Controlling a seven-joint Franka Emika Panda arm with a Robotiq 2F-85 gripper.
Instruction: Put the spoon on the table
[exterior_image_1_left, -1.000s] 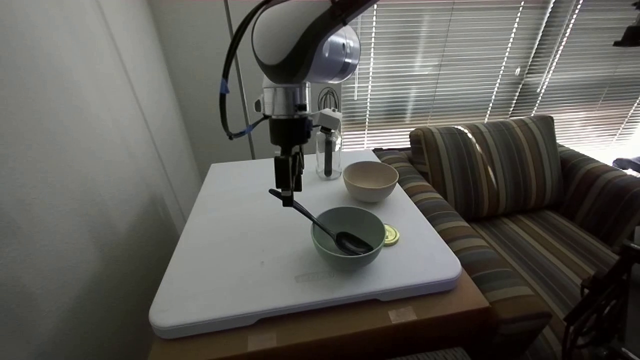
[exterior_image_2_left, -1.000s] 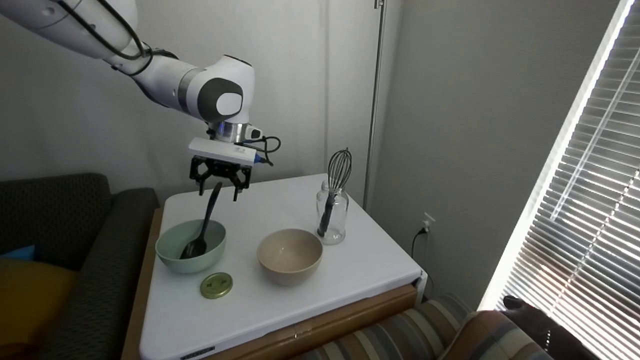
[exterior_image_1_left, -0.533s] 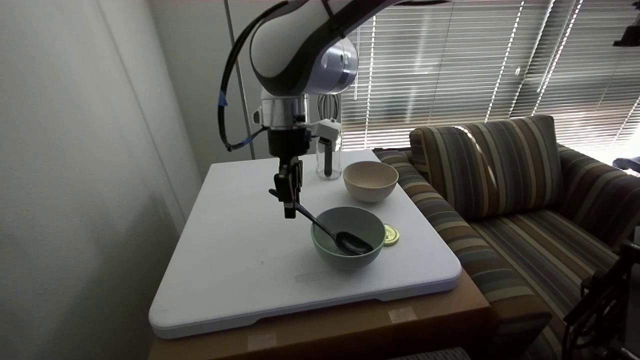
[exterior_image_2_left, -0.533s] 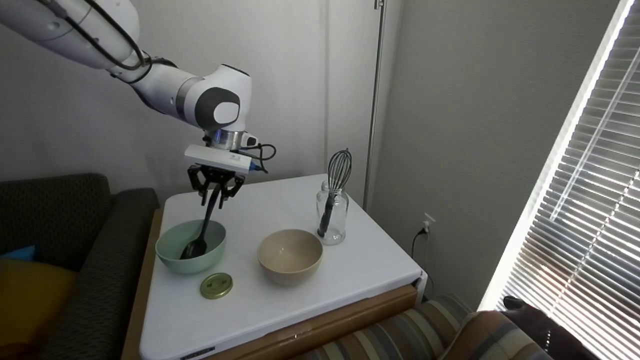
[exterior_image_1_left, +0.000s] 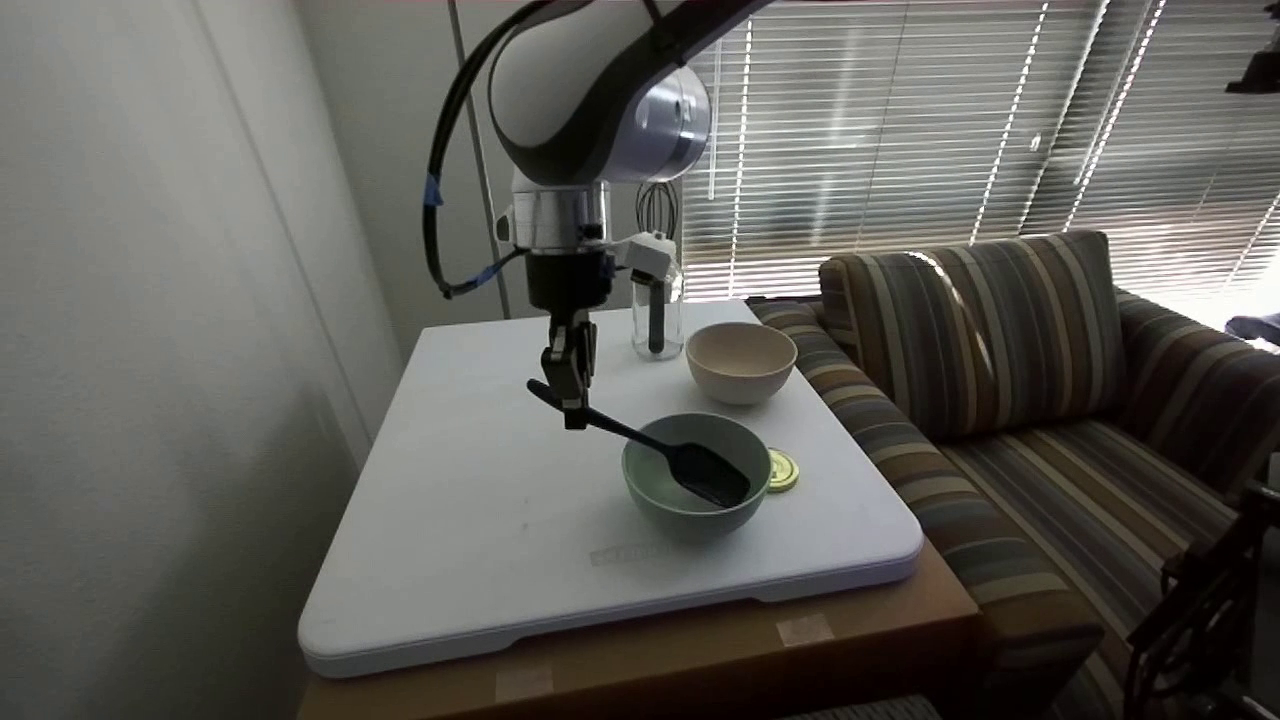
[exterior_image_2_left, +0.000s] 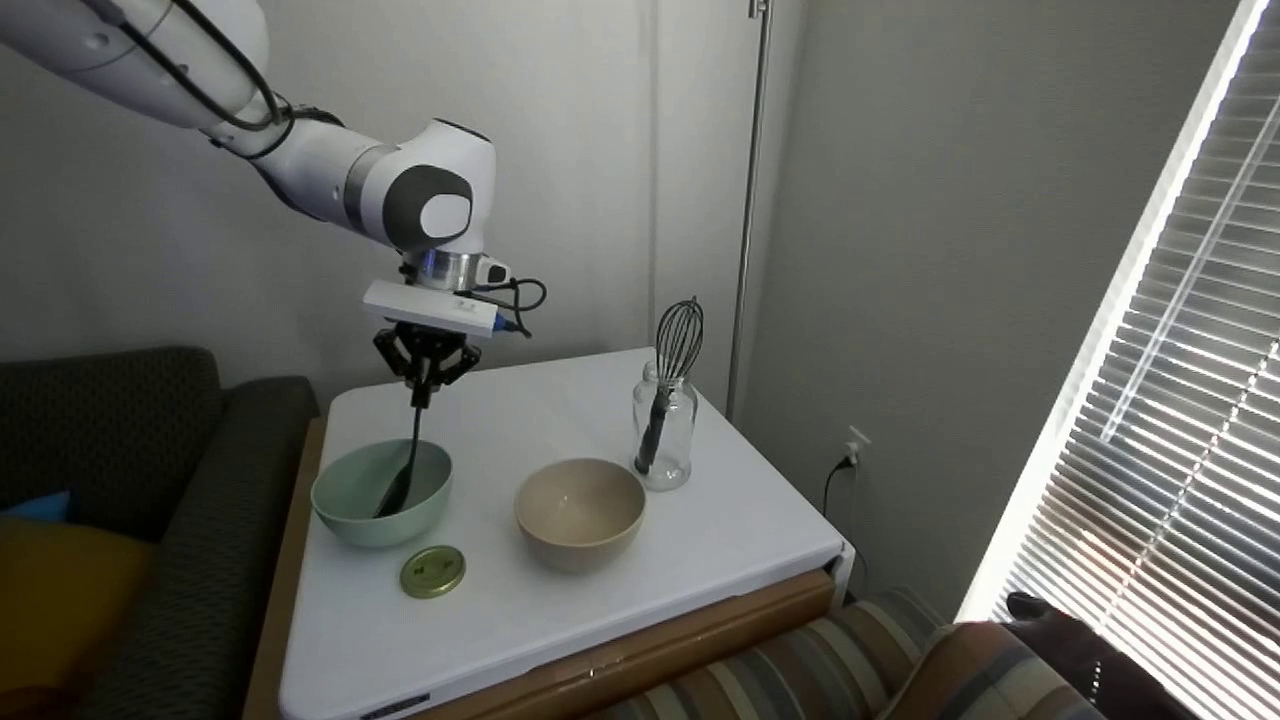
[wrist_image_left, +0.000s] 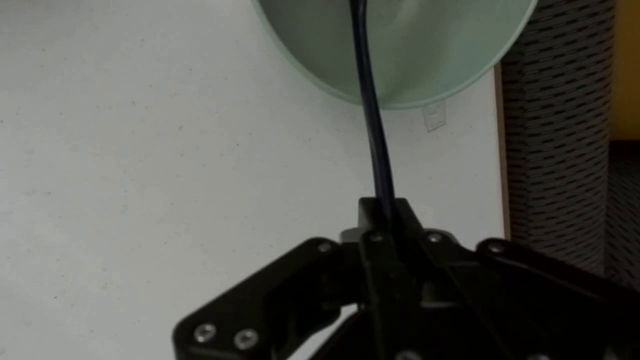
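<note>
My white arm (exterior_image_2_left: 310, 165), upper left of the frame in an exterior view, wears a dark grey patch (exterior_image_2_left: 402, 207) and silver collar (exterior_image_2_left: 447, 270); my black cable (exterior_image_1_left: 450, 102) shows blue bands (exterior_image_1_left: 432, 190); I have a white box (exterior_image_2_left: 430, 307) and a black pincer (wrist_image_left: 387, 212) with silvery screws (wrist_image_left: 205, 332)

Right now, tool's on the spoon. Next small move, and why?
Probably a short lift, straight up: the tool looks shut on the handle of the spoon, whose head is inside the green bowl. It likely needs to clear the bowl's rim before going sideways and down to the table.
</note>
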